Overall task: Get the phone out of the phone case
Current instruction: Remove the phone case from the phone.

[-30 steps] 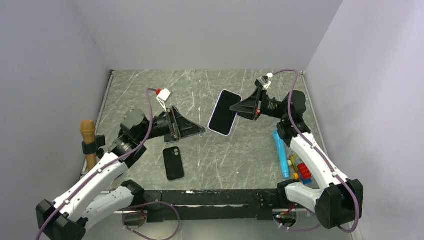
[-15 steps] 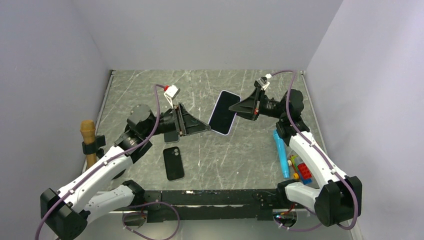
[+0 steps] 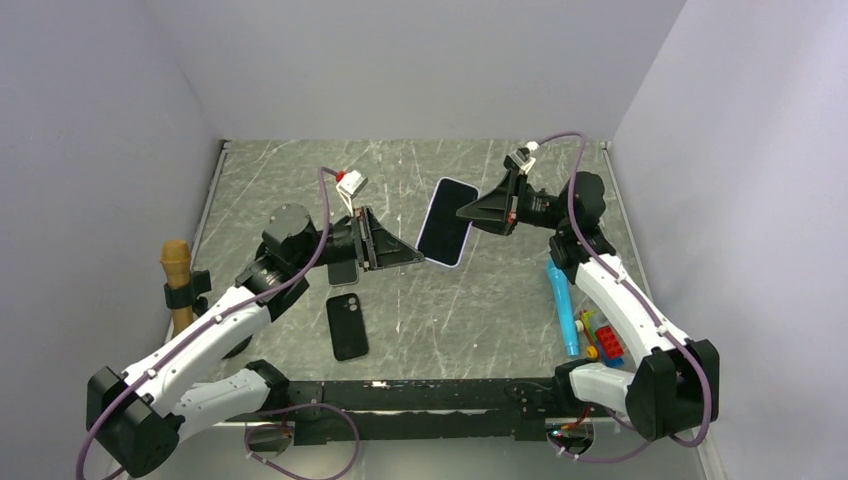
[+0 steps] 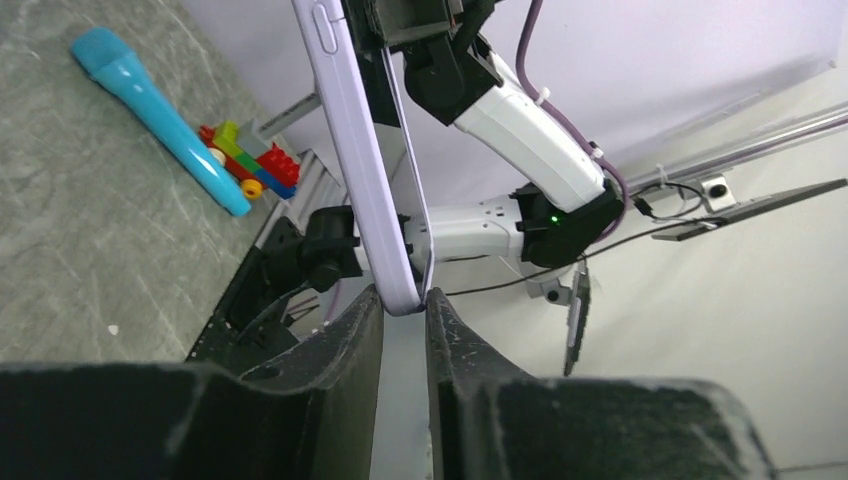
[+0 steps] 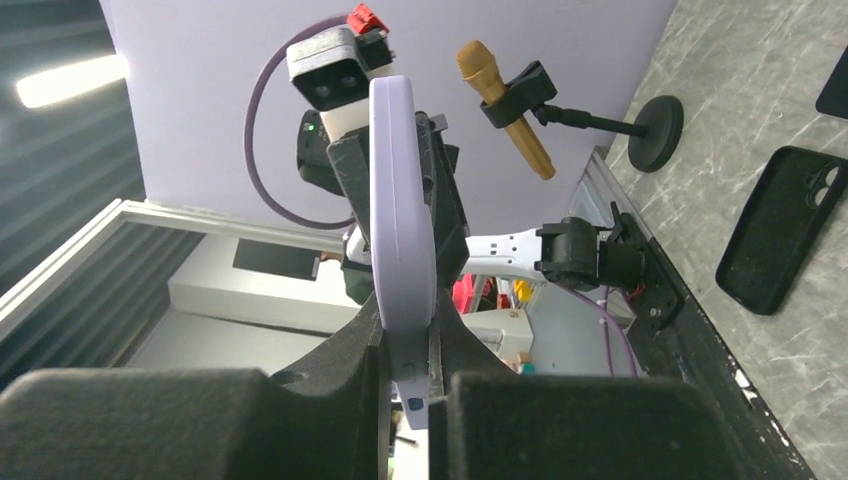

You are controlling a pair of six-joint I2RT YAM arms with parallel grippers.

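Observation:
A phone (image 3: 447, 222) with a dark screen sits in a lilac phone case (image 4: 358, 150) and hangs tilted in the air over the middle of the table. My right gripper (image 3: 466, 213) is shut on its upper right edge, and the case's edge (image 5: 400, 220) runs up between that gripper's (image 5: 408, 335) fingers. My left gripper (image 3: 421, 257) comes from the left. Its fingers (image 4: 360, 330) pinch the case's lower corner at their very tips, my left gripper (image 4: 403, 300) shut on it.
A black case-like slab (image 3: 346, 326) lies flat near the front left, and another dark slab (image 3: 343, 272) lies partly under the left arm. A gold microphone on a stand (image 3: 177, 265) is at the left edge. A blue toy microphone (image 3: 563, 305) and bricks (image 3: 605, 340) lie at the right.
My left gripper has moved right to the phone's lower corner and narrowed from wide open onto it. The right gripper has held the phone at about the same height.

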